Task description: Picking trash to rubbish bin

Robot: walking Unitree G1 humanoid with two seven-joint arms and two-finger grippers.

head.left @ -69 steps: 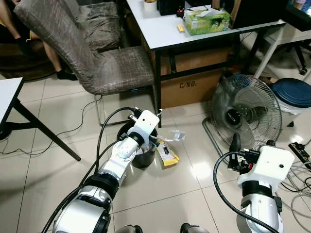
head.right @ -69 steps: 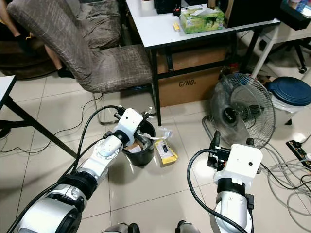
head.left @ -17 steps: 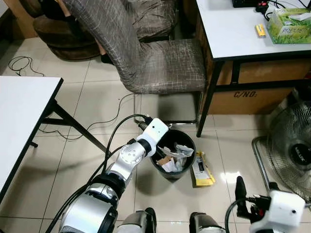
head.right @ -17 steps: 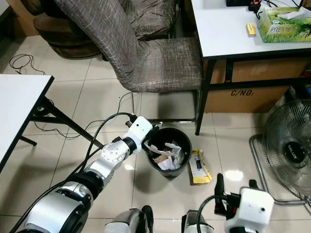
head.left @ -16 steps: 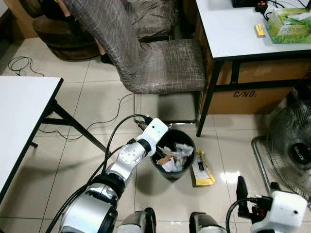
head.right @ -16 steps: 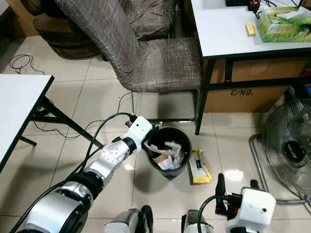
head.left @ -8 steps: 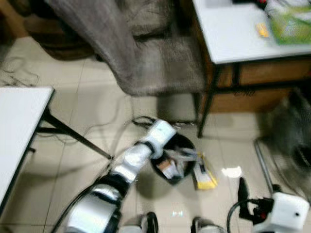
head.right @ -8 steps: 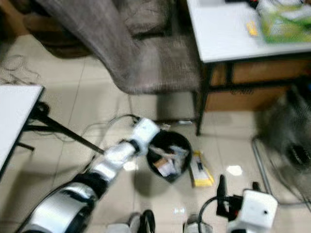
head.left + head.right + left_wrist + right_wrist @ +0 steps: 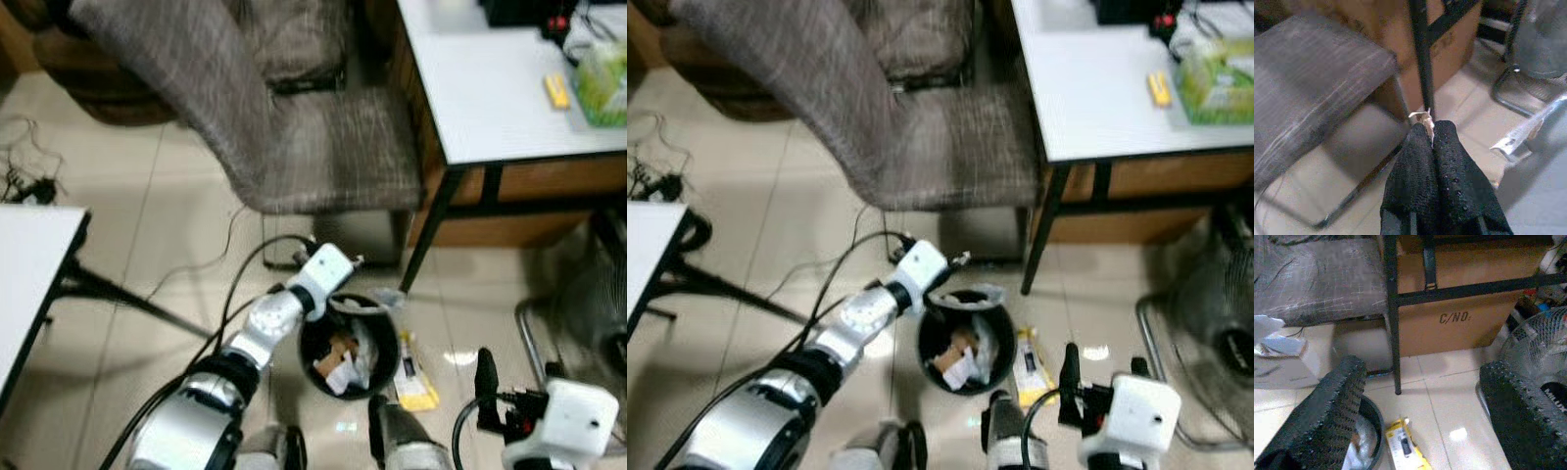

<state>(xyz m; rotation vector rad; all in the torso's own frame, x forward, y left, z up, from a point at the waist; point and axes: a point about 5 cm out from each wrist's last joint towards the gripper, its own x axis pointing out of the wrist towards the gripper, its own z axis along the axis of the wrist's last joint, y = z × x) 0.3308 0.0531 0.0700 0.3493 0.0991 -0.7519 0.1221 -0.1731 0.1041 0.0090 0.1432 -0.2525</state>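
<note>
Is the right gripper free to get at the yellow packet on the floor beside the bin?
Probably yes: the right gripper is open, and the yellow packet lies bare on the tiles beside the bin.

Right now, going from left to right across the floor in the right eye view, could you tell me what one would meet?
Left gripper → black bin → yellow packet → right gripper → fan.

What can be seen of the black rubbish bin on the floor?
The rubbish bin is a small round black bucket, upright on the pale tiled floor near the desk leg. It holds crumpled white and brown trash. The left gripper hovers at its rim; a yellow packet lies beside it.
</note>
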